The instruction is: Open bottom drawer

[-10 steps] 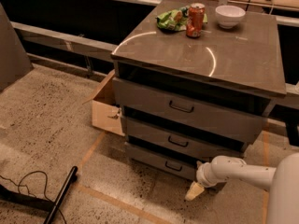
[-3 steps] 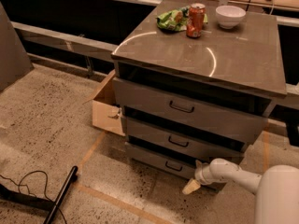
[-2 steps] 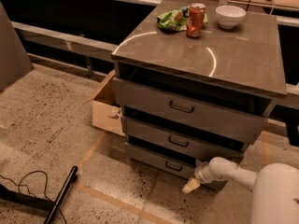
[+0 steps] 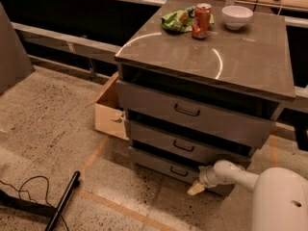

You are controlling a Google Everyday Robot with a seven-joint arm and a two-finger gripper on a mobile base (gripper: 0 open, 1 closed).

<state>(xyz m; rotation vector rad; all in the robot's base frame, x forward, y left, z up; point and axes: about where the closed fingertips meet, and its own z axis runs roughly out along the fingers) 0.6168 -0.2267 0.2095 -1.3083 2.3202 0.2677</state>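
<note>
The cabinet has three grey-brown drawers. The bottom drawer is the slimmest, lowest front, with a small black bar handle. It looks closed or nearly so. My gripper is on a white arm coming from the lower right. Its pale tip is low, near the floor, just right of the bottom drawer's handle and in front of the drawer's right part.
On the cabinet top stand a red can, a green bag and a white bowl. A cardboard box sits left of the cabinet. A black pole and cable lie on the floor at lower left.
The gripper has shifted slightly left and down along the bottom drawer's front. The drawers have not visibly moved.
</note>
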